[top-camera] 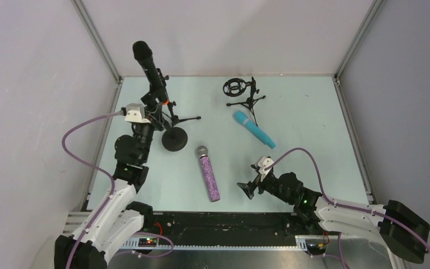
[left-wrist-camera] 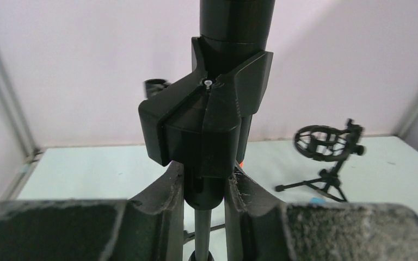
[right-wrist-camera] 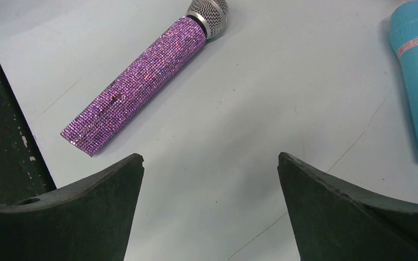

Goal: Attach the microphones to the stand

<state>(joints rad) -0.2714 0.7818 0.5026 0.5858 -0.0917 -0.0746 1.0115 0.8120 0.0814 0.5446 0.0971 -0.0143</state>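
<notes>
- Pale mint worktop (top-camera: 313, 168), boxed in by plain whitish walls on three sides.
- Black microphone (top-camera: 150, 66) is up in the upper left of the overhead view. It sits tilted in the clip (left-wrist-camera: 204, 125) of the round-base stand (top-camera: 174, 139), head pointing up and toward the back, with the orange-red ring at its low end.
- Left hand (top-camera: 152, 114) is right at that stand. From the wrist cam, both fingers (left-wrist-camera: 166, 201) are pressed in on the stand's neck just under the clip, one on each side, so it's pinching the stand and not the mic itself.
- Purple glitter microphone (top-camera: 208, 175) lies flat around the middle of the overhead frame, silver mesh head toward the back, just to the right of the stand's round base and not touching it.
- Turquoise microphone (top-camera: 254, 129) lies flat too, right of centre and angled. Its upper end is just beside the legs of the little tripod stand (top-camera: 246, 95) with the ring mount. Can't tell if they actually touch.
- Right hand (top-camera: 249, 179) is low over the worktop near the front, between the purple and turquoise mics. Fingers are spread wide with nothing between them but bare worktop.
- In the right wrist cam, the purple one is upper left and the turquoise one runs down the right edge.
</notes>
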